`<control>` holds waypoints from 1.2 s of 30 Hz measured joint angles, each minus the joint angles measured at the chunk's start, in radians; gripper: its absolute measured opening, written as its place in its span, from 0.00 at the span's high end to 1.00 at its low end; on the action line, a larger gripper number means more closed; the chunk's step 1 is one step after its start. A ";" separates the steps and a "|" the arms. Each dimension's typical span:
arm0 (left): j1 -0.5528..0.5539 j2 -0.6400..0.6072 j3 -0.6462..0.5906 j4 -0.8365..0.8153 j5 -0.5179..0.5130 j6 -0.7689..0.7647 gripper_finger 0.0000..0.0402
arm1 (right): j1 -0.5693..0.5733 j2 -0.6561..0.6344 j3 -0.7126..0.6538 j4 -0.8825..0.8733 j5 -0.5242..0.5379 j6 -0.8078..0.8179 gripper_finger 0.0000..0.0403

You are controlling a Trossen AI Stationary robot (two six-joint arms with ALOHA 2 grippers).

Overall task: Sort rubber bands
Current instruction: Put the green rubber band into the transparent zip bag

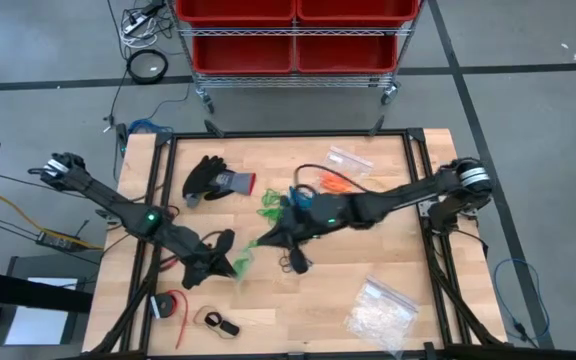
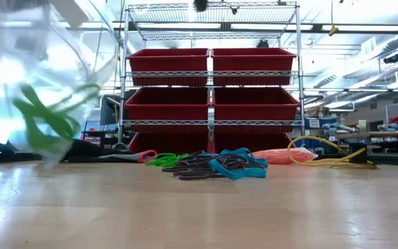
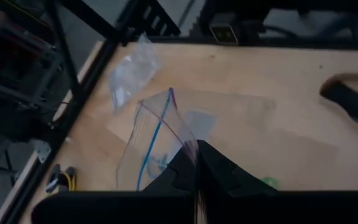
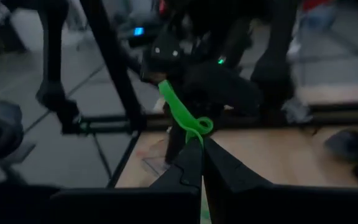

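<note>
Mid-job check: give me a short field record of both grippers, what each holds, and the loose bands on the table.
left gripper: shut on the rim of the clear zip bag, holding it up off the table
right gripper: shut on a green rubber band, near the bag
bag contents: green bands already inside
loose pile: black, blue and green bands mid-table; orange bands further back
other: black glove, second bag of whitish pieces

The table (image 1: pixel 368 290) is pale, smooth wood with a slight sheen. A clear, glossy plastic bag (image 3: pixel 157 134) crinkles near the frame's centre. The green rubber band (image 4: pixel 182 112) looks matt and smooth. Upper-centre bins (image 2: pixel 209 83) look like red plastic on a metal wire shelf (image 2: pixel 213 14).
</note>
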 joint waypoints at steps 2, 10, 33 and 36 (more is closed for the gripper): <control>0.000 0.030 0.000 0.012 -0.002 0.020 0.96 | -0.003 0.057 0.065 -0.069 -0.025 0.006 1.00; 0.000 0.072 0.008 0.022 -0.046 0.053 0.96 | -0.008 0.195 0.218 -0.319 -0.064 0.003 1.00; 0.027 0.072 0.010 0.232 -0.047 0.235 0.96 | 0.005 0.211 0.224 -0.417 -0.145 -0.008 1.00; 0.042 0.072 0.010 0.238 -0.047 0.235 0.96 | 0.013 0.211 0.224 -0.420 -0.159 -0.008 1.00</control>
